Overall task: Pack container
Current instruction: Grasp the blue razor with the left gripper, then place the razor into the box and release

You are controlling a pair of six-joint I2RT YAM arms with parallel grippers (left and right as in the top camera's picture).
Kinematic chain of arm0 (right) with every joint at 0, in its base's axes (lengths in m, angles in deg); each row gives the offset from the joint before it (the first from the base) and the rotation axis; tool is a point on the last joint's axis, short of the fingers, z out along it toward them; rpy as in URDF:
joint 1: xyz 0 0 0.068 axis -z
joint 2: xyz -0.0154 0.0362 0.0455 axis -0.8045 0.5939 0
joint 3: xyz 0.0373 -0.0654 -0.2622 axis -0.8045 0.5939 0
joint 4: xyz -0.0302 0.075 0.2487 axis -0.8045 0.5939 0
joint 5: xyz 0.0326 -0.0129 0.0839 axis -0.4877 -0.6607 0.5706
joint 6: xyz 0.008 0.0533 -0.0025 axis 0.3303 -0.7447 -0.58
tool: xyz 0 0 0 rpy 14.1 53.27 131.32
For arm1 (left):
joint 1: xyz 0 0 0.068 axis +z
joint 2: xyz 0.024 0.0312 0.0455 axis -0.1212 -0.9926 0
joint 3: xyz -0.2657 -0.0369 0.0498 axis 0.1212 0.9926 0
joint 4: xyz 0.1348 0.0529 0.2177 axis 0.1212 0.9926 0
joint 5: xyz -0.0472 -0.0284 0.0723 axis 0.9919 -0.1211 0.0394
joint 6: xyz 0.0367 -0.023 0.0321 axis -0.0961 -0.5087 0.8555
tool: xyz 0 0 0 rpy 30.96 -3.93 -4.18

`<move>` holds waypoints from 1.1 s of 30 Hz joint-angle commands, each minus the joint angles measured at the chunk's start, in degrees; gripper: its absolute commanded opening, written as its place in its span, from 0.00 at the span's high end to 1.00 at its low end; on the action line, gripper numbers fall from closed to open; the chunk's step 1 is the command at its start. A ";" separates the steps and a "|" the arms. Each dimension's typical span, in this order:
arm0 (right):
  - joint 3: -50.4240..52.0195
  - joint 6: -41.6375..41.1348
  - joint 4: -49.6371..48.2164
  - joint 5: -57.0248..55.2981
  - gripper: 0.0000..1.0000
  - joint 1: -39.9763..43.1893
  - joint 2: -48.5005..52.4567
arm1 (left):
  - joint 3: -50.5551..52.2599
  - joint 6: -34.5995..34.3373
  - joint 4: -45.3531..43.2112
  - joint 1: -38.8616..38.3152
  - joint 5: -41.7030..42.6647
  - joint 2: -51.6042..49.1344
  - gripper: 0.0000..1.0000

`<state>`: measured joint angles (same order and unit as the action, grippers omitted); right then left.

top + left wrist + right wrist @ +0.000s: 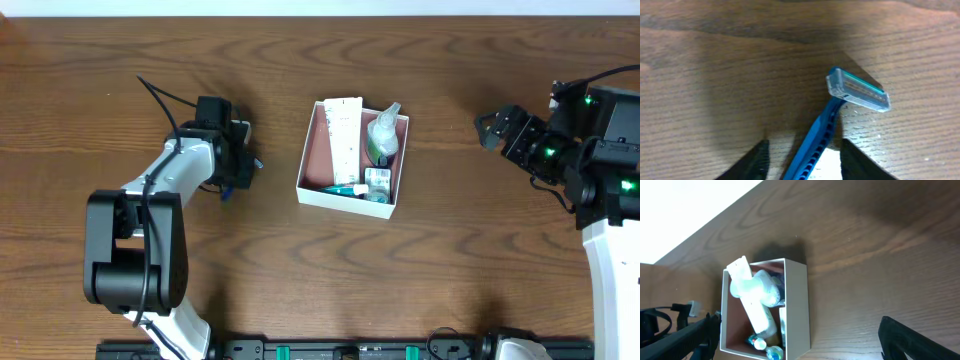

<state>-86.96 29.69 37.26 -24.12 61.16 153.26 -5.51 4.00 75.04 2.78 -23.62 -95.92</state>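
The container (345, 198) is a square white box with a pink-brown inside, at the table's middle. It holds a white tube (344, 135), a clear bottle (382, 135) and small items. It also shows in the right wrist view (797, 305). A blue razor (857, 91) lies on the wood left of the box. Its handle runs between the open fingers of my left gripper (804, 146), which do not press on it. In the overhead view the left gripper (243, 160) is low over the razor (227, 190). My right gripper (495, 130) is wide open and empty, right of the box.
The brown wooden table (450, 260) spreads around the box. The table's far edge and a white surface (685, 210) show in the right wrist view. The arm bases stand at the front left (135, 270) and right (610, 250).
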 commanded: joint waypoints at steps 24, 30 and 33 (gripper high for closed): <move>-0.76 -0.39 0.07 -0.15 0.01 0.26 -0.39 | -0.68 9.18 4.74 -14.88 15.23 33.33 0.94; -0.76 -0.39 0.07 -0.15 0.01 0.26 -0.39 | -0.55 25.75 2.91 -24.17 13.90 29.18 0.94; -0.76 -0.39 0.07 -0.15 0.01 0.26 -0.39 | -0.55 32.26 1.57 -26.49 13.92 24.61 0.94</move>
<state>-86.96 29.69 37.26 -24.12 61.16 153.26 -5.71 25.62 77.29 -22.16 -10.03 -67.55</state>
